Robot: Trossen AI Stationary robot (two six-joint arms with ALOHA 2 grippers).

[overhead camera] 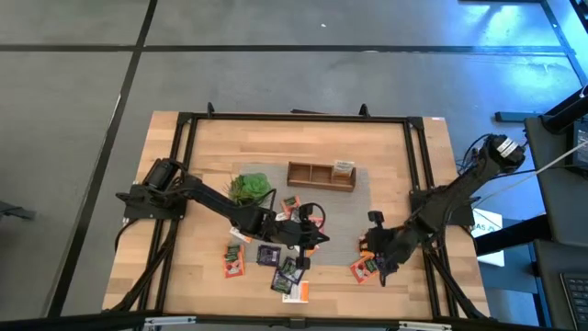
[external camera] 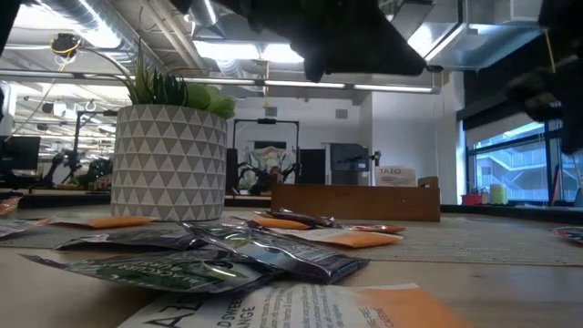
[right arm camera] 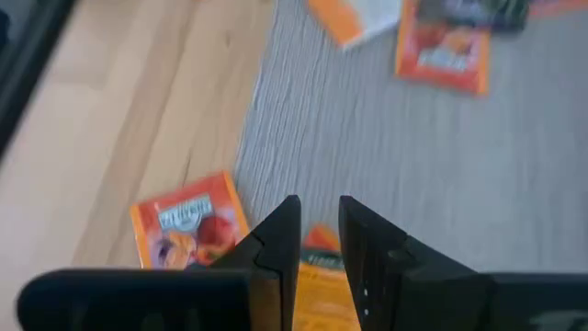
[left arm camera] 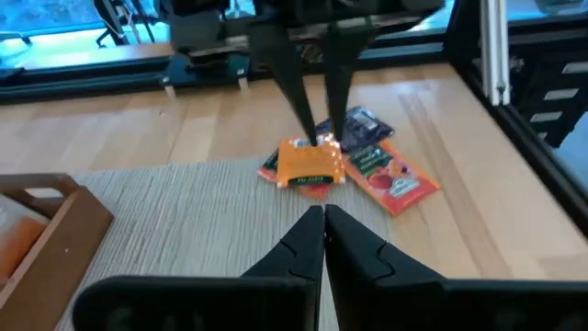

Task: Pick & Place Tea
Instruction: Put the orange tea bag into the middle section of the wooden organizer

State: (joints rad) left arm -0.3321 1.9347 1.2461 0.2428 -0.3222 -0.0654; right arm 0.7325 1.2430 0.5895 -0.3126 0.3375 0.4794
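Two arms: both over the near half of the table (overhead camera: pixel 202 156), left gripper (overhead camera: pixel 317 237) mid-table, right gripper (overhead camera: pixel 377 260) near-right.
Near sachets: loose tea sachets (overhead camera: pixel 276 262) lie scattered on the mat's near edge and bare wood, near-centre; a white-and-orange one (overhead camera: pixel 296 292) is nearest.
Right pile: orange-red sachets (overhead camera: pixel 365 268) lie near-right, at the mat's right edge.
Right claw: fingers (right arm camera: pixel 276 241) seen narrowly parted, above an orange sachet (left arm camera: pixel 310 164) that rests on that pile; judged as hovering, not clamped on the sachet, lift not yet evident.
Left claw: fingers (left arm camera: pixel 308 241) pressed together, nothing seen between them; hovers over the mat facing the right arm.
Step in hand: pick phase on the right side, judged; sachet not yet pinched, still on the pile.
Far items: potted plant (overhead camera: pixel 249 188) far-left of the mat; wooden box (overhead camera: pixel 322 175) beyond, one sachet (overhead camera: pixel 344 168) already seen in its right compartment.
Next move: lower and close on one sachet, lift it straight, then carry toward the far box, release over a compartment.
Risk: a neighbouring sachet may be dragged along.
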